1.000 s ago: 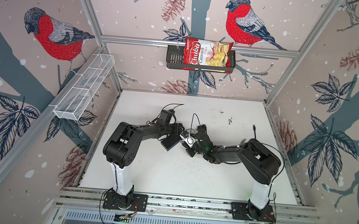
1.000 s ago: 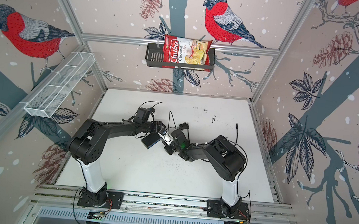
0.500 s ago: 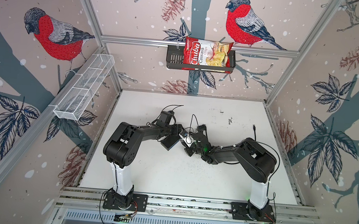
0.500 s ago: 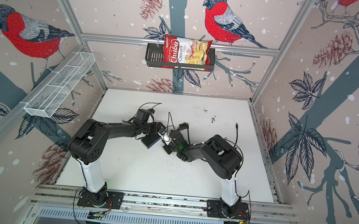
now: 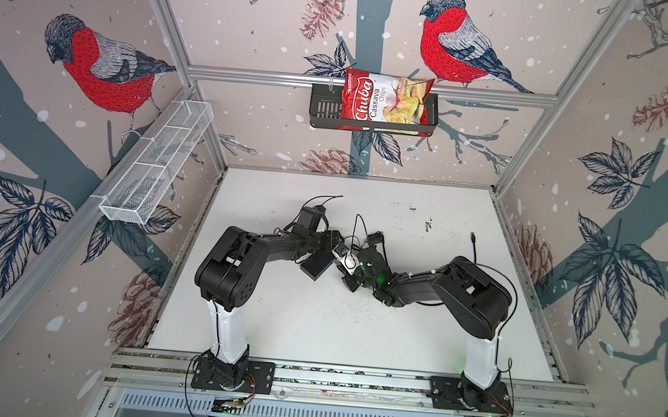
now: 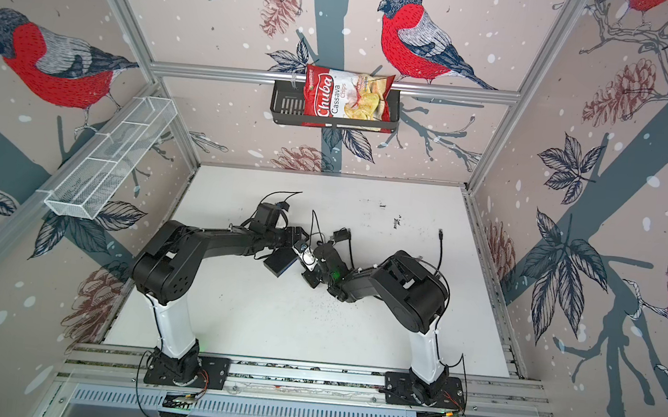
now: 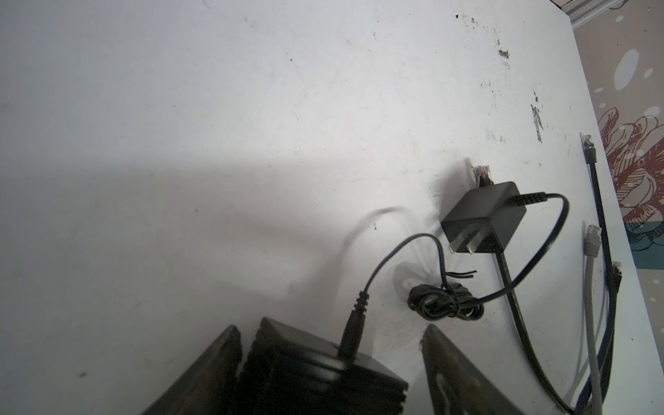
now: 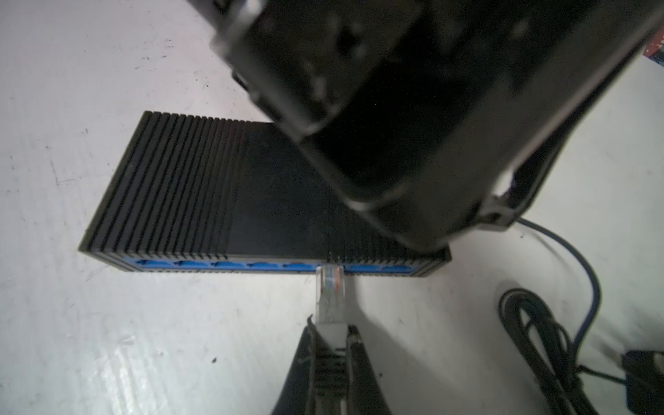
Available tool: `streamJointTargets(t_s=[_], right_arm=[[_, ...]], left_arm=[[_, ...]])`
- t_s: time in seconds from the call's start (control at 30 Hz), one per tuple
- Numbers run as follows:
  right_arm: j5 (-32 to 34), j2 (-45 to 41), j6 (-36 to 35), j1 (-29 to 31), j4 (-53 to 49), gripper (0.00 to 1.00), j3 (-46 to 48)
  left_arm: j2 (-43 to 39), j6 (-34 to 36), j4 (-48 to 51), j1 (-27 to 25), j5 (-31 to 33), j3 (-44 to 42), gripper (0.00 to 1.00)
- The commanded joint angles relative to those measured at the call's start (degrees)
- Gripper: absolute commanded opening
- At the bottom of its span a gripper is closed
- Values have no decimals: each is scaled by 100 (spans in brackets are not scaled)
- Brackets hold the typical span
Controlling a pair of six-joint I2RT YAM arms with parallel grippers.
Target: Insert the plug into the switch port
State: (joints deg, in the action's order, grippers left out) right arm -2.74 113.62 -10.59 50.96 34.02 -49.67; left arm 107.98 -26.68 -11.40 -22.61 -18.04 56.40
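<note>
On the white table [image 5: 313, 320] the switch [image 8: 215, 187] lies flat, its long blue port face turned toward my right gripper [image 8: 331, 327]. My left gripper [image 7: 330, 327] straddles the switch with jaws spread wide. There is a sliver of gap at one finger, so I judge it bracketed, not squeezed. The right gripper is clamped on the clear plug [image 8: 328, 294] — its long axis runs square to that face, tip just at a port mouth [image 8: 328, 268] — so the push should go straight ahead.
</note>
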Motion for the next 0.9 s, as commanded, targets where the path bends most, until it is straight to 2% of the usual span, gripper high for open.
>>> streamJointTargets(t_s=[0.0, 0.67, 0.87], right_arm=[[95, 40, -31, 22, 244, 0, -61], [362, 108, -521, 11, -46, 0, -364], [151, 113, -572, -60, -203, 0, -437]], left_arm=[[47, -92, 67, -33, -204, 26, 78], [161, 20, 146, -59, -331, 38, 76], [159, 35, 149, -59, -328, 38, 76]])
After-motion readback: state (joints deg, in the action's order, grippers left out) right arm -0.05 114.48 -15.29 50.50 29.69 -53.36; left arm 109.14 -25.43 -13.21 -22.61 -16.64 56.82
